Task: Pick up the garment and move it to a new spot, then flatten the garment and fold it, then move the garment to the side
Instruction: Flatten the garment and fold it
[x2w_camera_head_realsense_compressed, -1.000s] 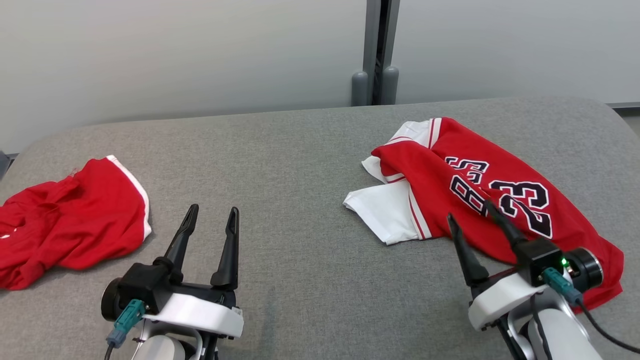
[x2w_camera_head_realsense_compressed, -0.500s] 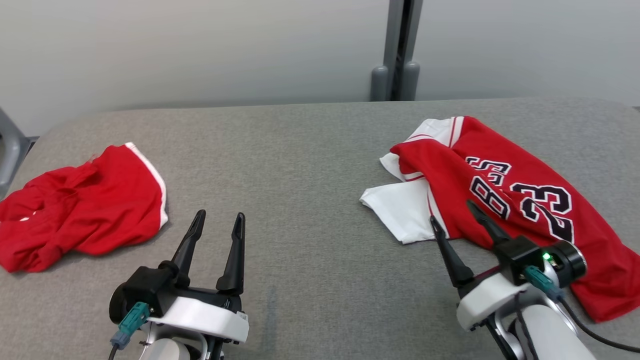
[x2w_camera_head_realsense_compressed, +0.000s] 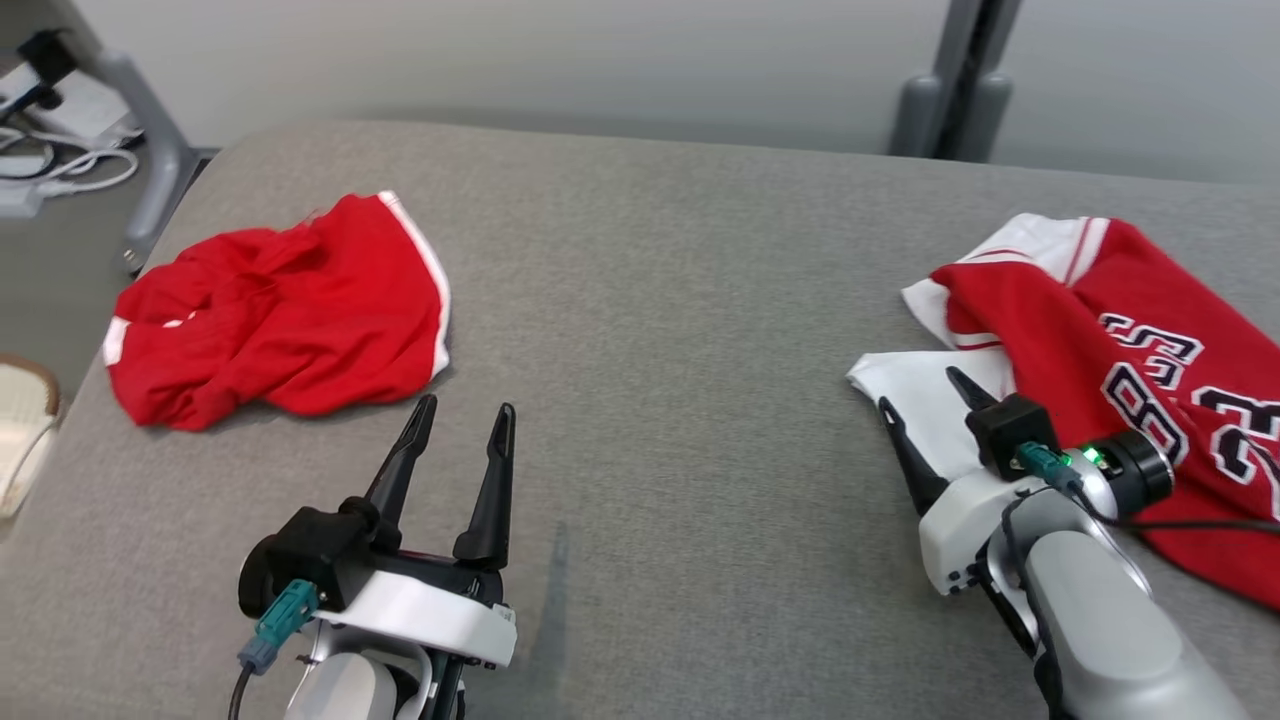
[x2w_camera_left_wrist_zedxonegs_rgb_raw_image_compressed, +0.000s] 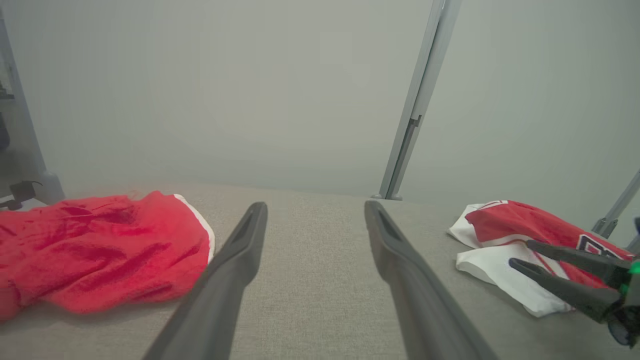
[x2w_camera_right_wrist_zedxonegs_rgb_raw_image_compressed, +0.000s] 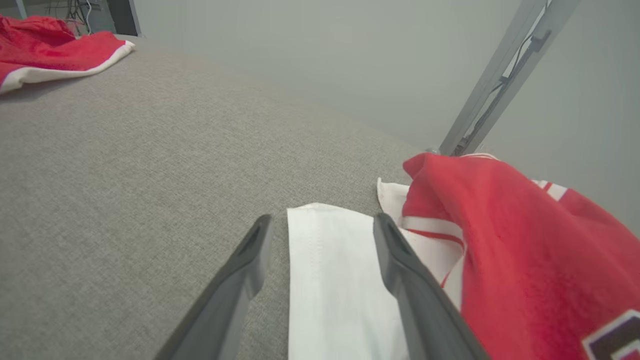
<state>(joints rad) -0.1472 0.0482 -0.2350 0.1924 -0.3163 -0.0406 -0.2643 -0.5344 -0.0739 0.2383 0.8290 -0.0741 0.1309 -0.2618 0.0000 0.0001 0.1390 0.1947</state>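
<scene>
A crumpled red garment (x2w_camera_head_realsense_compressed: 290, 310) with white trim lies on the grey padded table (x2w_camera_head_realsense_compressed: 660, 300) at the left. It also shows as the red garment (x2w_camera_left_wrist_zedxonegs_rgb_raw_image_compressed: 100, 250) and, far off, the red garment (x2w_camera_right_wrist_zedxonegs_rgb_raw_image_compressed: 50, 50). A red and white numbered jersey (x2w_camera_head_realsense_compressed: 1100, 320) lies at the right, seen too as the jersey (x2w_camera_left_wrist_zedxonegs_rgb_raw_image_compressed: 515, 225) and the jersey (x2w_camera_right_wrist_zedxonegs_rgb_raw_image_compressed: 500, 240). My left gripper (x2w_camera_head_realsense_compressed: 467, 405) hovers open over bare table, just right of and nearer than the red garment; its own view shows the left gripper (x2w_camera_left_wrist_zedxonegs_rgb_raw_image_compressed: 315, 205) empty. My right gripper (x2w_camera_head_realsense_compressed: 920, 390) stands open over the jersey's white sleeve, which lies beneath the right gripper (x2w_camera_right_wrist_zedxonegs_rgb_raw_image_compressed: 324, 217).
A grey post (x2w_camera_head_realsense_compressed: 950, 90) rises behind the table's far edge. Beyond the left edge stand a slanted grey leg (x2w_camera_head_realsense_compressed: 140, 130) and white cables (x2w_camera_head_realsense_compressed: 60, 170) on the floor. A pale woven object (x2w_camera_head_realsense_compressed: 20, 430) sits at the left margin. My right gripper (x2w_camera_left_wrist_zedxonegs_rgb_raw_image_compressed: 555, 270) also appears in the left wrist view.
The head camera has swung left, shifting the whole picture right. My right gripper now stands over the jersey's white sleeve instead of its numbered part. Both grippers stay open.
</scene>
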